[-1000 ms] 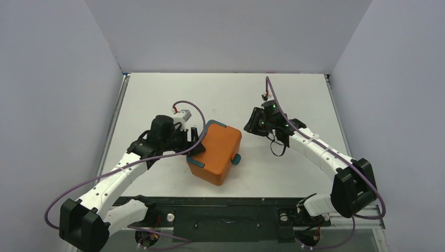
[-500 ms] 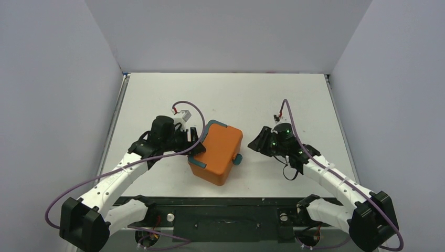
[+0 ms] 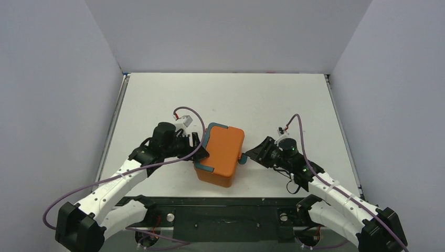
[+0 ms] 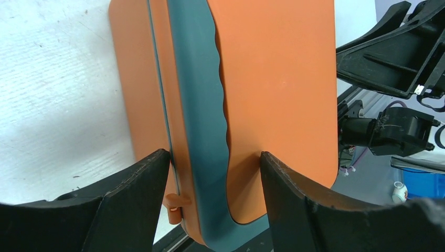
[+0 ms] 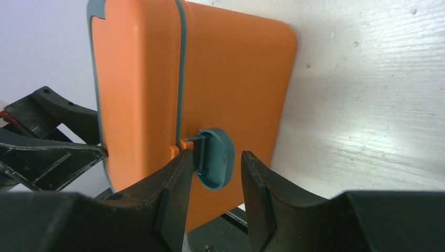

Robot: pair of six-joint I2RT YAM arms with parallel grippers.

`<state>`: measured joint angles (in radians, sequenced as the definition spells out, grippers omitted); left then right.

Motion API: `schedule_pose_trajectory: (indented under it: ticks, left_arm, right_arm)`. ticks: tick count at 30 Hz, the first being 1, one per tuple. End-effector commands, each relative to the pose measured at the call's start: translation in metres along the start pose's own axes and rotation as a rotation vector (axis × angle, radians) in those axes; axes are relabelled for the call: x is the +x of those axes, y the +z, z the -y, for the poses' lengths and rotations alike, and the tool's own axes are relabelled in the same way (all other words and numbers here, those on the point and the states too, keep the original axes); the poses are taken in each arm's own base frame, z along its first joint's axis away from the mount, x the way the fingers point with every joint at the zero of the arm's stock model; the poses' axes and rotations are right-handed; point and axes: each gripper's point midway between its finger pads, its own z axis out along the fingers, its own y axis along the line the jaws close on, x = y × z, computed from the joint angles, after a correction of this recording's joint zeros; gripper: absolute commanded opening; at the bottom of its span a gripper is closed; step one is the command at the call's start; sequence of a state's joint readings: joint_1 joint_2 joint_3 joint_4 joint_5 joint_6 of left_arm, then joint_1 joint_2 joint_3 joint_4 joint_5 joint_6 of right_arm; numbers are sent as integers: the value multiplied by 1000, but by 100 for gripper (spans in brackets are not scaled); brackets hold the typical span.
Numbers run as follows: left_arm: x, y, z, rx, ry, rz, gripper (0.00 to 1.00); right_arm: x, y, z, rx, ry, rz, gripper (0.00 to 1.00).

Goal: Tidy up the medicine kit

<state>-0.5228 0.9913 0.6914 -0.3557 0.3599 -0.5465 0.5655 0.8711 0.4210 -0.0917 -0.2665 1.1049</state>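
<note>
Orange medicine kit (image 3: 223, 152), lid shut, teal handle (image 4: 197, 105) one side, teal latch (image 5: 214, 157) opposite, sits skewed on bench (image 3: 225, 94), front-centre.

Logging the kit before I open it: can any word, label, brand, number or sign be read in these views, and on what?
No text can be read in any view.
medicine kit: plain orange shell, no print or sticker showing.
teal latch: no marking.
teal handle: no marking.
small white item beyond the table edge, left wrist view: too small and blurred to read.
</note>
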Motion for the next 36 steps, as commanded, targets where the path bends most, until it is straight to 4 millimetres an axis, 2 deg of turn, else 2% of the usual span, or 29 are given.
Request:
schedule_pose_trajectory:
  ticks: [1, 18, 36]
  left_arm:
    - [9, 2, 10, 35, -14, -14, 61]
    - [16, 8, 11, 34, -9, -27, 60]
    - [22, 10, 10, 38, -10, -38, 60]
  right_arm:
    - [-6, -1, -22, -99, 32, 47, 36]
    - [1, 4, -1, -60, 74, 69, 34]
    - [-2, 0, -11, -127, 107, 95, 29]
